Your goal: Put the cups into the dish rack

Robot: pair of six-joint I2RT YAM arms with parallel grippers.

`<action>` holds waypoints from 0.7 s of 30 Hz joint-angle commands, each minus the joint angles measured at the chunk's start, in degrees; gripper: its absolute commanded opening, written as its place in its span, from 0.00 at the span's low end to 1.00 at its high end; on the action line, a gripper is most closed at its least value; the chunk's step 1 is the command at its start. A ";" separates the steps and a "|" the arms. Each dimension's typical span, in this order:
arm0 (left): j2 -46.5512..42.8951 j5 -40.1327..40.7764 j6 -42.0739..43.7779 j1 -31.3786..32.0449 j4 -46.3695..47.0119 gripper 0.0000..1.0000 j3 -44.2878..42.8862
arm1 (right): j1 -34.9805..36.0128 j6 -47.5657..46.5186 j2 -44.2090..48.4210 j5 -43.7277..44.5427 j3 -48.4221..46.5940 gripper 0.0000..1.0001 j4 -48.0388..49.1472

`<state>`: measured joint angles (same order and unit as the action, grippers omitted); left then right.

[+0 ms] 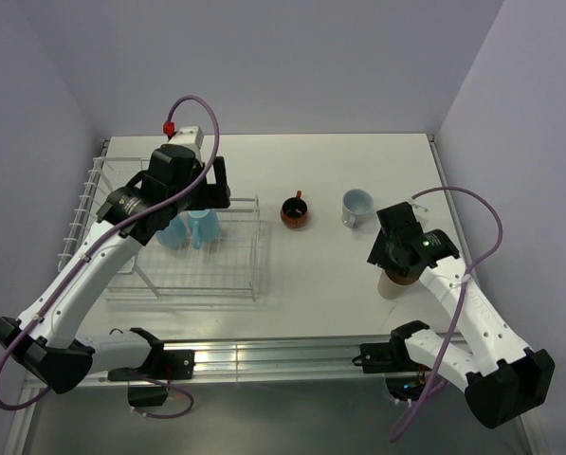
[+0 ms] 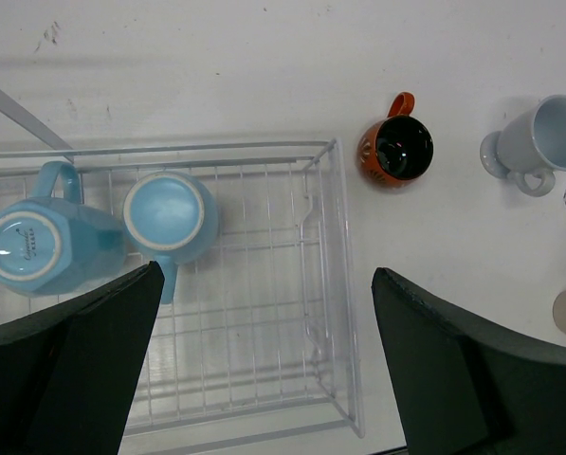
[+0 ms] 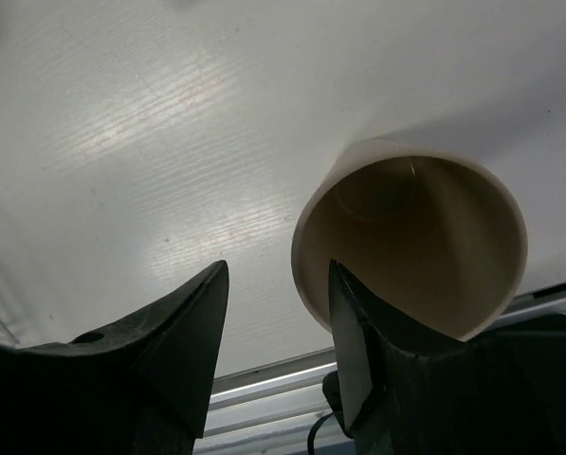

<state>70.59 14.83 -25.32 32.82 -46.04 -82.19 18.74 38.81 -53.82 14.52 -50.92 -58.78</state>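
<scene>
Lilac walls close round a white bench, and on its right side, near the front edge, stands the cream mug, the piece now being worked. The right gripper is down over it. Its fingers straddle the rim, one seemingly inside the mouth and one outside, with a gap showing beside the wall, so they are apart and not yet clamped on it. The mug's handle is hidden.

The step in hand looks like the pickup of this third mug. Next, the fingers need to pinch the wall firmly. Then comes a straight lift and a carry left across the bench, clear of the two mugs standing between. These are the red-orange mug and a pale grey mug, both mouth up and well apart from each other.

Further left is the dish rack, which already holds two light blue mugs side by side, apparently base up. The left gripper hangs above the rack, fingers spread wide with nothing between them. That arm may have to give room, or receive the mug.
</scene>
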 commanded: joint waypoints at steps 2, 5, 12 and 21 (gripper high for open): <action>-1.68 -0.59 -0.17 0.23 2.10 0.99 0.19 | -0.64 2.50 -1.55 1.03 1.78 0.53 4.37; -1.86 -0.33 -0.08 0.23 2.01 0.99 0.28 | -1.25 2.85 -2.34 1.56 3.63 0.51 5.78; -1.59 -0.59 -0.25 0.23 1.75 0.99 0.37 | -2.57 3.47 -3.66 0.68 5.56 0.45 8.60; -2.12 -1.47 -0.78 0.14 2.36 0.99 1.51 | -3.10 0.40 -3.32 -2.74 4.70 0.00 10.01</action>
<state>70.19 14.41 -25.36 32.82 -45.65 -81.21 15.90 39.70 -57.98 14.35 -44.88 -51.37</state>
